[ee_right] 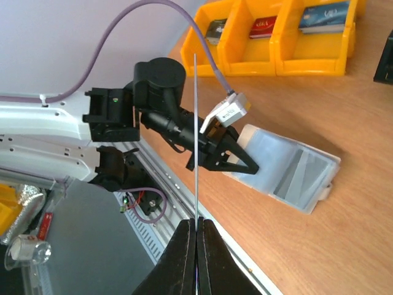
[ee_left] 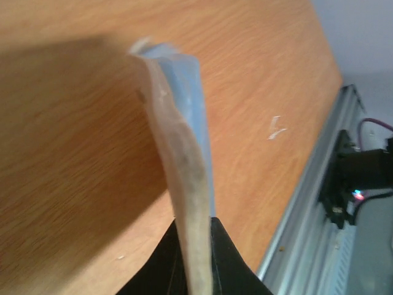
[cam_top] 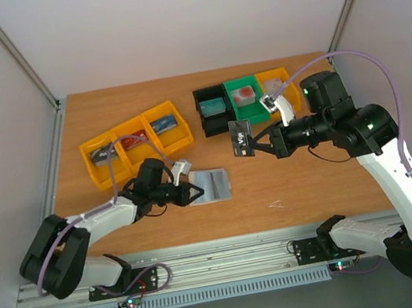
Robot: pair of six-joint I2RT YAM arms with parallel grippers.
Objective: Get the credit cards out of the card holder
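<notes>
The card holder (cam_top: 213,184) is held open above the table, blue-grey inner face up. My left gripper (cam_top: 194,192) is shut on its left edge; in the left wrist view the holder (ee_left: 178,141) shows edge-on, beige outside and blue inside, clamped between the black fingers (ee_left: 228,258). It also shows in the right wrist view (ee_right: 295,169). My right gripper (cam_top: 258,144) is shut on a dark credit card (cam_top: 242,140) and holds it in the air to the right of and above the holder. In the right wrist view the card (ee_right: 195,135) shows as a thin upright line from my shut fingertips (ee_right: 197,226).
Three joined yellow bins (cam_top: 136,141) with cards inside stand at the back left. A black bin (cam_top: 212,108), a green bin (cam_top: 245,97) and a yellow bin (cam_top: 277,81) stand at the back right. A metal rail (cam_top: 224,258) runs along the near edge.
</notes>
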